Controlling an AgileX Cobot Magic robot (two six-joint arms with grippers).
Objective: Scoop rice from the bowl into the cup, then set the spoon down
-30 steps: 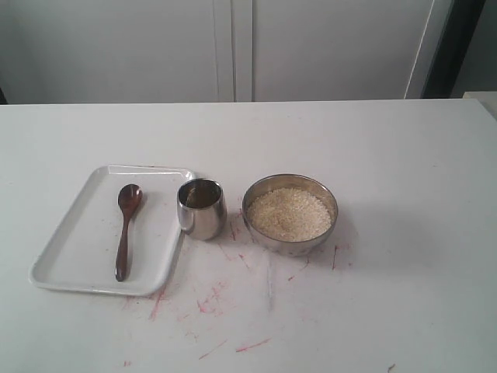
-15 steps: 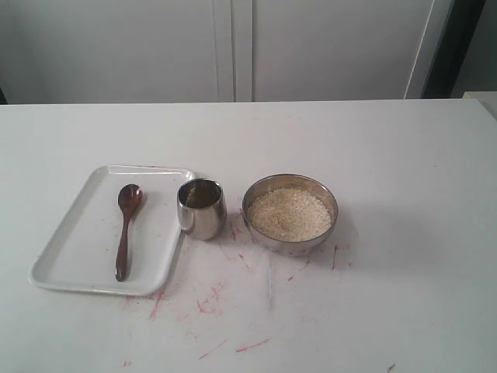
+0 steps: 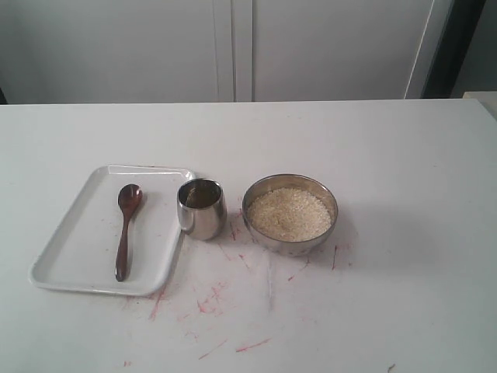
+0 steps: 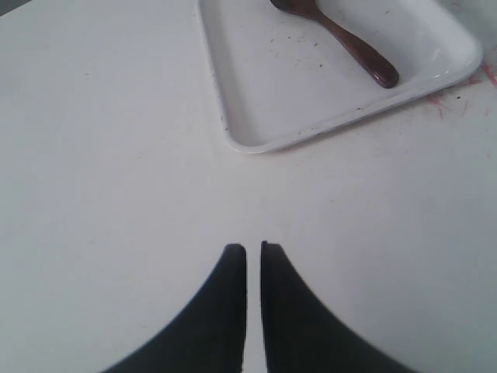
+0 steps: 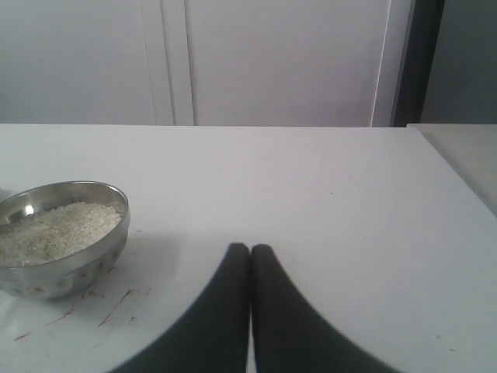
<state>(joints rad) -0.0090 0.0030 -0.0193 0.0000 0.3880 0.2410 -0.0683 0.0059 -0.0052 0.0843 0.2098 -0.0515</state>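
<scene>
Left claw point(image 4: 248, 249) slightly open, nothing in it, over bare table point(image 3: 388, 295) near tray point(image 3: 159, 233) corner. Right claw point(image 5: 250, 250) clenched, empty, well above table beside bowl point(image 3: 291, 245). Spoon point(image 3: 124, 229) flat in tray, untouched. Cup point(image 3: 202, 214) upright between tray and bowl, just beside tray edge. Rice point(image 3: 290, 214) fills bowl. Red scuffs on table.
</scene>
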